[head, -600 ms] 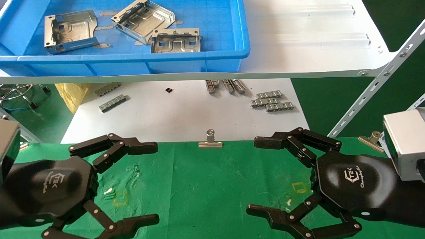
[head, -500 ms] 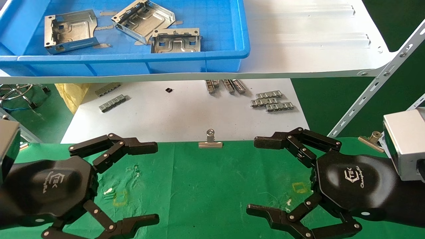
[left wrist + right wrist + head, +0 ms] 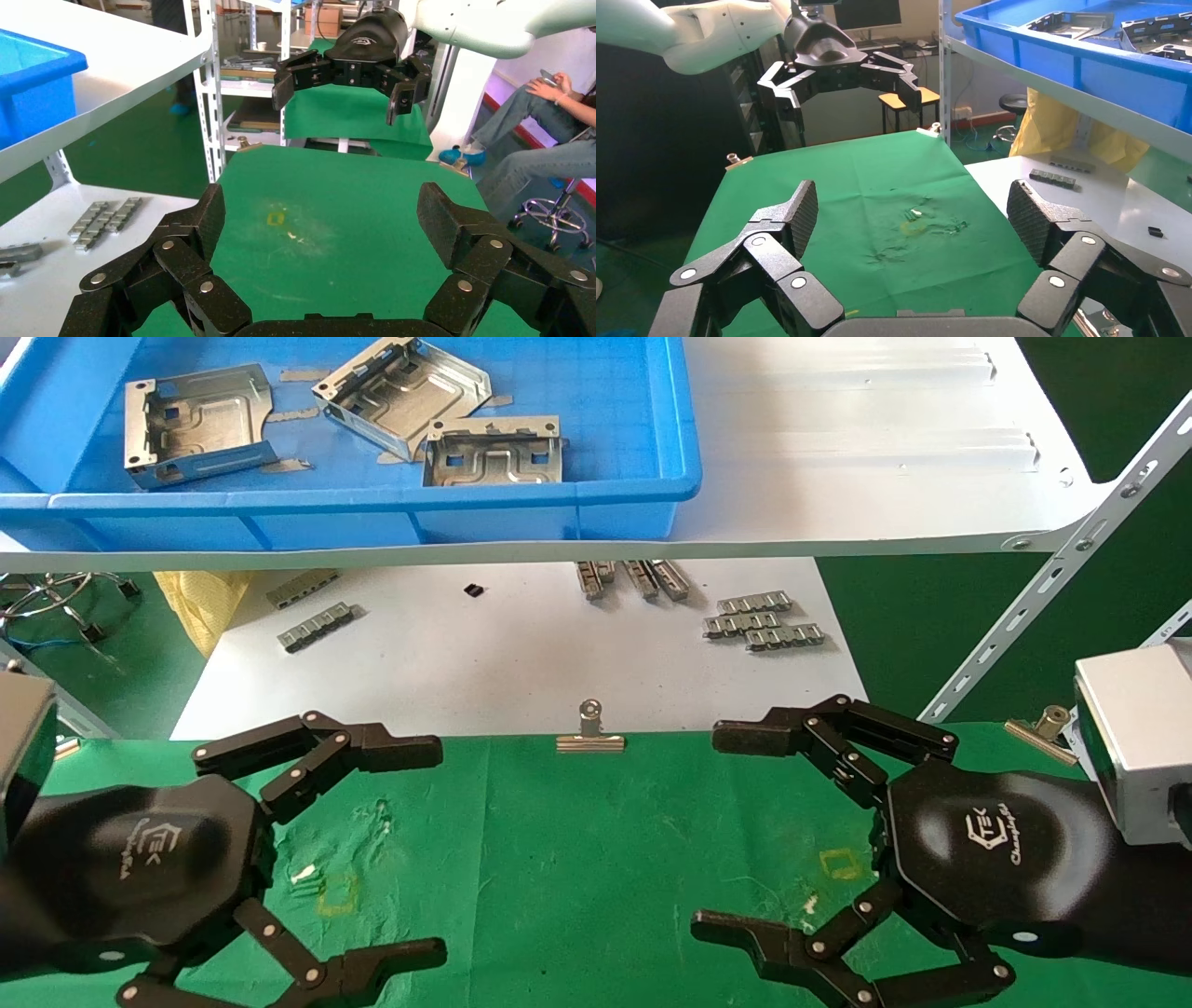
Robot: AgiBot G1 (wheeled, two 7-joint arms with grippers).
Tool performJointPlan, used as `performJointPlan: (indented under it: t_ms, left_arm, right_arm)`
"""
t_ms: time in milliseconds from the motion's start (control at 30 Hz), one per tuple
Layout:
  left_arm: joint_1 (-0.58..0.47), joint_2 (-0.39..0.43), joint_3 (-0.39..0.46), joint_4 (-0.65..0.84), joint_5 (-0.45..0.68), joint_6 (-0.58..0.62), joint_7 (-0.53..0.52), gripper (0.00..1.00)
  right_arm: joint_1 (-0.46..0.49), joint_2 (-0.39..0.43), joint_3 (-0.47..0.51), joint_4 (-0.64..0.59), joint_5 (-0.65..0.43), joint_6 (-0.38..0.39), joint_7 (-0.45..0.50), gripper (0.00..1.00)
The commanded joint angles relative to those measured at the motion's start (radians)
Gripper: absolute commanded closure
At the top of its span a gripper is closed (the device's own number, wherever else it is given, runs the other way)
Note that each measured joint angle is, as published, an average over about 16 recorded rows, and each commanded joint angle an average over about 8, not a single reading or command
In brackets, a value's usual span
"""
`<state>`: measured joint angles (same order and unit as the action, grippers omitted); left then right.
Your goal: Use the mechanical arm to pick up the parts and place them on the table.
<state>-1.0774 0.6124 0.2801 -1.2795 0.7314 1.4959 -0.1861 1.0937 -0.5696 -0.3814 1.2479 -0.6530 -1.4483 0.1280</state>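
Three silver sheet-metal parts lie in the blue bin [image 3: 596, 486] on the white shelf: one at the left [image 3: 197, 423], one tilted in the middle [image 3: 402, 391], one at the front [image 3: 494, 453]. They also show in the right wrist view [image 3: 1081, 22]. My left gripper [image 3: 424, 845] is open and empty above the green table [image 3: 577, 859] at the near left. My right gripper [image 3: 722, 831] is open and empty above the table at the near right. Each wrist view shows open jaws over bare green cloth, with the other gripper facing it farther off.
The white shelf board [image 3: 866, 458] overhangs a white sheet [image 3: 521, 654] with small grey ribbed strips [image 3: 764, 619]. Silver binder clips [image 3: 589, 733] hold the cloth's far edge. A slanted shelf brace [image 3: 1071, 561] stands at the right. Yellow square outlines [image 3: 843, 864] mark the cloth.
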Motion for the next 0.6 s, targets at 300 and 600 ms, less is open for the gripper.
performJointPlan:
  t_ms: [300, 600]
  left_arm:
    - [0.000, 0.000, 0.000, 0.000, 0.000, 0.000, 0.000, 0.00]
    - [0.000, 0.000, 0.000, 0.000, 0.000, 0.000, 0.000, 0.00]
  right_arm:
    - [0.000, 0.000, 0.000, 0.000, 0.000, 0.000, 0.000, 1.00]
    - [0.000, 0.000, 0.000, 0.000, 0.000, 0.000, 0.000, 1.00]
